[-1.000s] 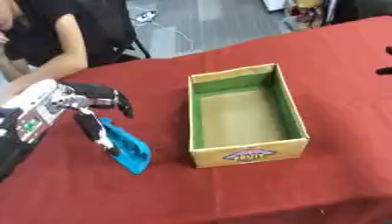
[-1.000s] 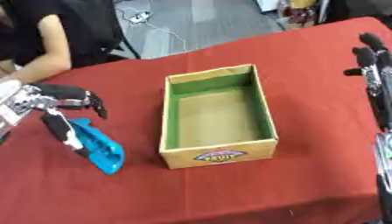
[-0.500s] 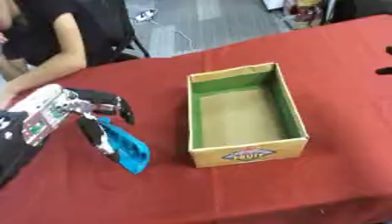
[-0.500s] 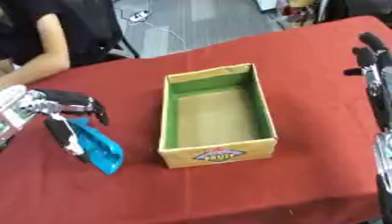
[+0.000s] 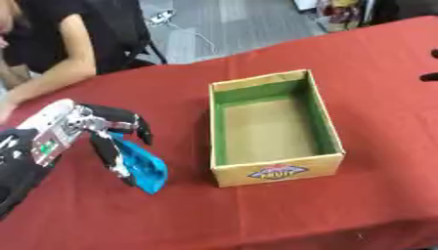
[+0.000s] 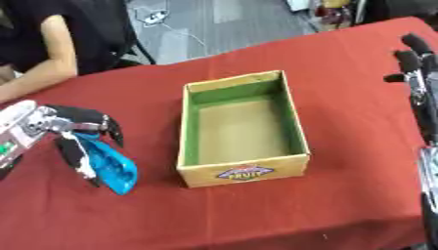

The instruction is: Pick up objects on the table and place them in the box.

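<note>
1. The left hand [image 5: 102, 134] straddles a blue object [image 5: 143, 167] on the red table [image 5: 256, 215], fingers still open around it.
2. The blue object looks light and rigid, possibly plastic; grasp its middle.
3. The empty box [image 5: 278, 171] sits just right.
4. The right hand [image 6: 414, 63] idles open.

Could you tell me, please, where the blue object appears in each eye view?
Left eye view: blue object lies lower left, under the left robot hand, left of the cardboard box.
Right eye view: lower left too, nearer the edge.
Shared landmark: the box's front label.
</note>
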Controlling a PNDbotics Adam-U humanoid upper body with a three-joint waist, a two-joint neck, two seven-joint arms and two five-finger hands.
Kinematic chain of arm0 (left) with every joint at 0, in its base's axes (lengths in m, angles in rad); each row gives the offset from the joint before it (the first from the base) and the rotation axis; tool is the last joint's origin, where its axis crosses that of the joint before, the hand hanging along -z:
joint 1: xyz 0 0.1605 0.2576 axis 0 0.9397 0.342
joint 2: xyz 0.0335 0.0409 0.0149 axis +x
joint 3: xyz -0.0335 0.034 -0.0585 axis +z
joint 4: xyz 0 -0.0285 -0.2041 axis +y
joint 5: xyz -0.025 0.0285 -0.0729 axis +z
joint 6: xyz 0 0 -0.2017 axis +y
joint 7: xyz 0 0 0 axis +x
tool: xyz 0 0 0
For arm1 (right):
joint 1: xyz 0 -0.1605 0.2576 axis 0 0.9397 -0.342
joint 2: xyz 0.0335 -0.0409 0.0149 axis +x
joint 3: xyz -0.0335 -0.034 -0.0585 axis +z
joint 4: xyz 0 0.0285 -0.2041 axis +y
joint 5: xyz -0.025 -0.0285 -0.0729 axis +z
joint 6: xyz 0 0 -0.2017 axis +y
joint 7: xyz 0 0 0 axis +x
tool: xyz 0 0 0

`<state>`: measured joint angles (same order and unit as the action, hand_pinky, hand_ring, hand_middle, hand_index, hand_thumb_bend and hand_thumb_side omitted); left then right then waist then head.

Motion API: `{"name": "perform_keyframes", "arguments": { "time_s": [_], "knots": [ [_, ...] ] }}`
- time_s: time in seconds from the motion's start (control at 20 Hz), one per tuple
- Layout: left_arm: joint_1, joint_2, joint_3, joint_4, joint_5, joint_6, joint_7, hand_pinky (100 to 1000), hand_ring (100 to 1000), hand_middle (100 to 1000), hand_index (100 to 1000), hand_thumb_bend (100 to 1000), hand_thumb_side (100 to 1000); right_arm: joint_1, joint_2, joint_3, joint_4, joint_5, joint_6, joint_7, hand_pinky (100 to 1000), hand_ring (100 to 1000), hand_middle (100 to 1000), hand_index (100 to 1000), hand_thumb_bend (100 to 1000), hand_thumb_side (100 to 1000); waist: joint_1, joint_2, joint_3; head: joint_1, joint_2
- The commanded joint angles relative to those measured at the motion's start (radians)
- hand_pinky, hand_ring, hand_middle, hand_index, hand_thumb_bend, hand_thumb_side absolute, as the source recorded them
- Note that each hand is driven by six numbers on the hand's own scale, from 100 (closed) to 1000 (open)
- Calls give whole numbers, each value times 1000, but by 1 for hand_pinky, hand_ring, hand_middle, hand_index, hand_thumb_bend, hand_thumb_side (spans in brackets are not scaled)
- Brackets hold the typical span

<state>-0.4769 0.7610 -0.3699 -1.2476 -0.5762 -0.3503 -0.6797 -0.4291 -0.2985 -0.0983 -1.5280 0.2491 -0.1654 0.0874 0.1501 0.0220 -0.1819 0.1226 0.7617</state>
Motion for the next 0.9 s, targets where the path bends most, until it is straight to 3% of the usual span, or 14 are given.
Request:
{"name": "perform_keyframes", "arguments": {
  "time_s": [0.05,0.9],
  "knots": [
    [-9,15,6,-4,3,-2,1,767,748,702,793,1000,444,-18,-6,-1,-19,-2,-2,1,676,906,964,1000,451,1000,-8,-7,1,8,-4],
    [1,-22,13,25,-69,-15,34,754,693,665,770,958,409,-24,-4,-3,-22,-4,-1,0,676,907,964,1000,452,1000,-13,4,0,12,-4]
  ]
}}
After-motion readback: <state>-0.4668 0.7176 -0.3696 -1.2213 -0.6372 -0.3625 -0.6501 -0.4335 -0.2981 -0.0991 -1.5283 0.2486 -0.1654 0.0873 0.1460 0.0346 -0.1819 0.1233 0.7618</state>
